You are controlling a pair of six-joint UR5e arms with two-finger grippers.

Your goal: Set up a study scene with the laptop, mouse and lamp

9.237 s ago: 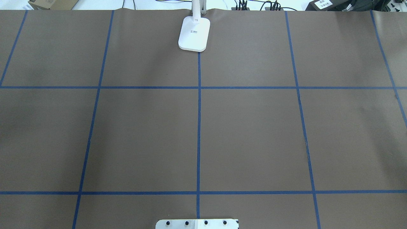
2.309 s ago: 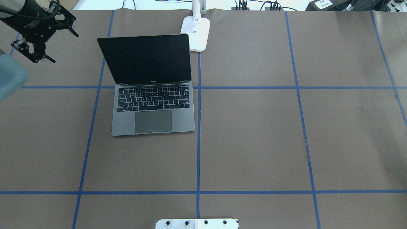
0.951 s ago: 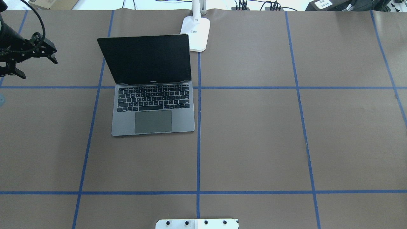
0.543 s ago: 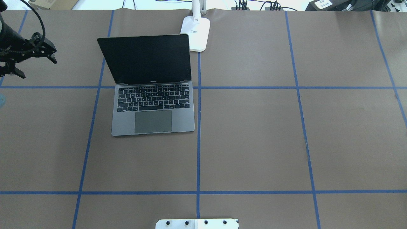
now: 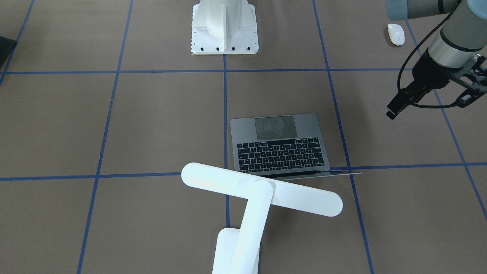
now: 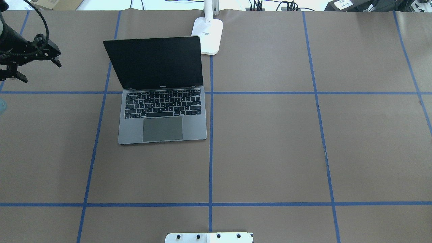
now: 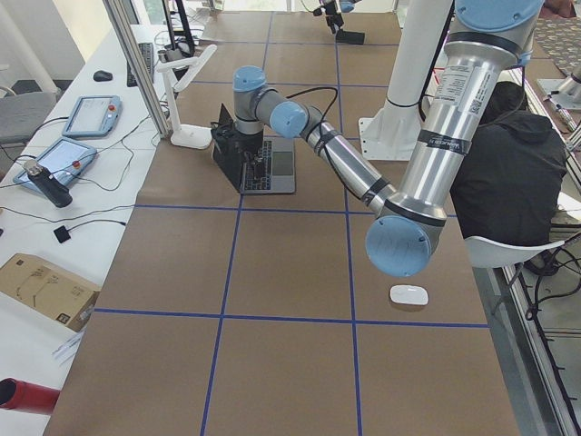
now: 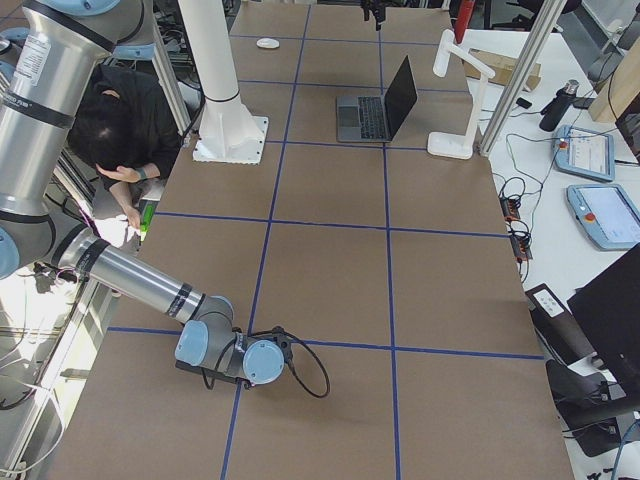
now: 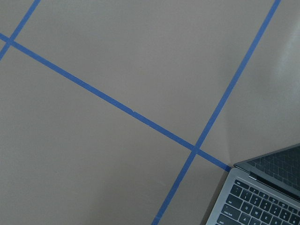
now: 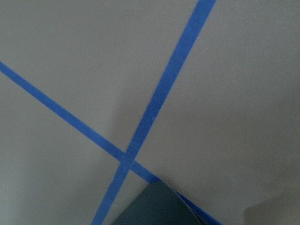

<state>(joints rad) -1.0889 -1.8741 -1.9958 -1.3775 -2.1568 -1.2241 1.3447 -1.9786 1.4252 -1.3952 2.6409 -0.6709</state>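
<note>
The grey laptop (image 6: 162, 128) stands open left of the table's middle, its dark screen up; it also shows in the front view (image 5: 279, 146) and in a corner of the left wrist view (image 9: 262, 199). The white lamp stands just behind it, base (image 6: 207, 35) at the far edge and bar head (image 5: 262, 190) over the laptop's back. The white mouse (image 5: 395, 33) lies alone near the robot's side, far left (image 7: 408, 294). My left gripper (image 6: 15, 72) hovers left of the laptop, cut off by the frame edge. My right gripper (image 8: 245, 360) sits low at the table's right end.
The white bolted pedestal (image 5: 224, 26) stands at the robot's edge of the table. A person in black (image 7: 508, 173) sits beside it. Tablets (image 7: 64, 159) and a cardboard box (image 7: 45, 291) lie on the side bench. Blue tape lines grid the brown table.
The laptop came onto the table, open, where only the lamp stood 9 s ago. My left arm drew back leftward from it; over the last second it barely moved.
</note>
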